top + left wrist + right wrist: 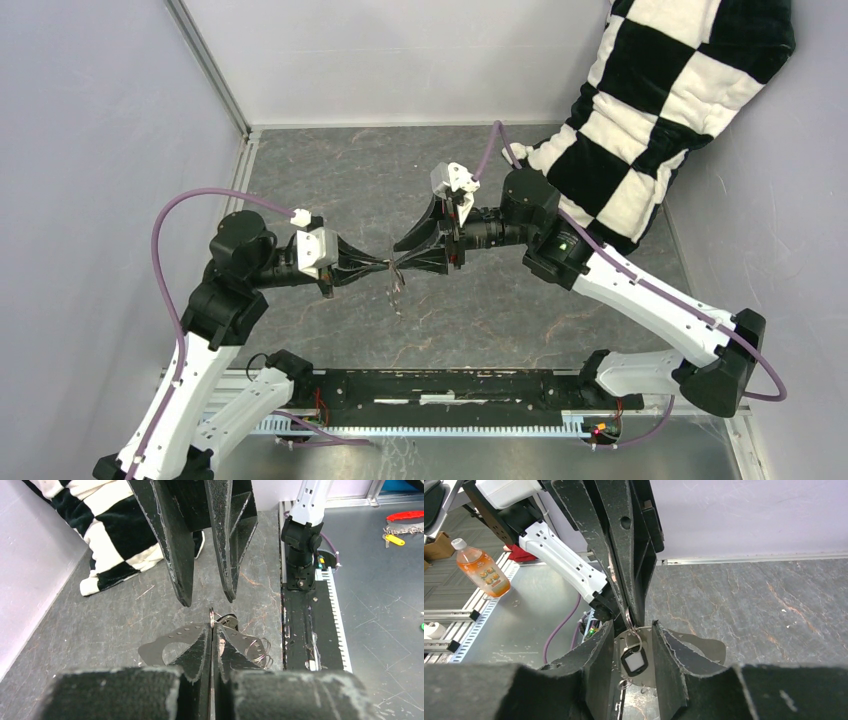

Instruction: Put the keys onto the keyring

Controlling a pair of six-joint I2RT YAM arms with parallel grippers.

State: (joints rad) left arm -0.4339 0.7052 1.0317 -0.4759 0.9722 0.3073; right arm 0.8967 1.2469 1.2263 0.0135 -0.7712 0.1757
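While left pincer [212, 627] tight on keyring [211, 615], right pincer [633, 630] part-open, empty, astride hanging black key [633, 661].

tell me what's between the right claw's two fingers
The black key with a pale spot hangs in the open right claw's gap, below the keyring pinched in the shut left claw; the right wrist view shows it.

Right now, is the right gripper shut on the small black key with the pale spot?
No, the right gripper stands open, with the small black pale-spotted key hanging between its jaws.
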